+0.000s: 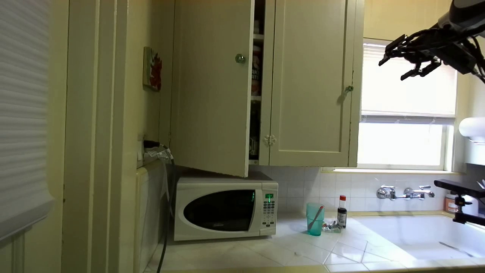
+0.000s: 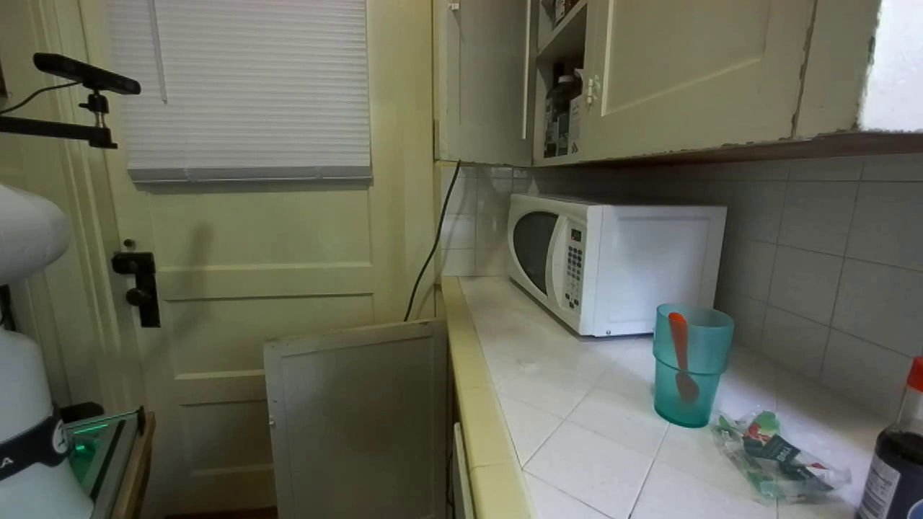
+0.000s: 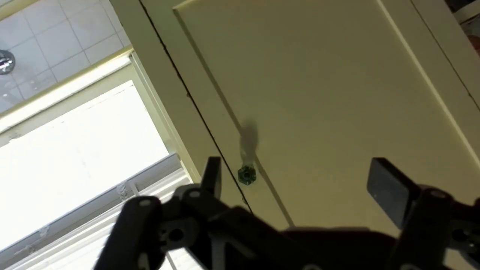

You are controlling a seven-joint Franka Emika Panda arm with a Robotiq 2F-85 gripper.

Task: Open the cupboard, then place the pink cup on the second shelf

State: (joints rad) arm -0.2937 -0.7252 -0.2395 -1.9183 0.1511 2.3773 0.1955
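Cream-yellow wall cupboard (image 1: 268, 83) above the white microwave (image 1: 227, 210) in both exterior views; ajar door (image 1: 210, 83) at an angle to the front, shelves (image 1: 258, 36) and groceries (image 1: 256, 68) in the gap; closed door (image 1: 311, 76) flush alongside, with hinge (image 1: 269, 140) near that gap and small green glass knob (image 3: 246, 175) at the opposite edge, towards the window (image 1: 401, 146); no pink cup in sight.

Likely stiff painted wood, of modest weight, perhaps inclined to stick at the chipped paint; probably slippery, hard and chippable at the glass knob; best to pinch squarely behind the facets, pull lightly and follow the hinge's arc; for the ajar door, likely easier to hook the free edge (image 1: 248, 132) than to squeeze the round knob (image 1: 240, 58).

Gripper (image 1: 392, 71) spread wide, holding nothing; well apart from both doors in an exterior view; in the wrist view, aimed towards the closed door, with the glass knob between the fingers (image 3: 390, 195), nearer one than the other.

Farther out, teal tumbler (image 2: 707, 360) upright on the tiled counter (image 2: 598, 440), spoon (image 2: 678, 339) tilted inside; just beside, crumpled plastic packet (image 2: 782, 458); next, red-capped bottle (image 1: 342, 217); then the white sink (image 1: 416, 231).
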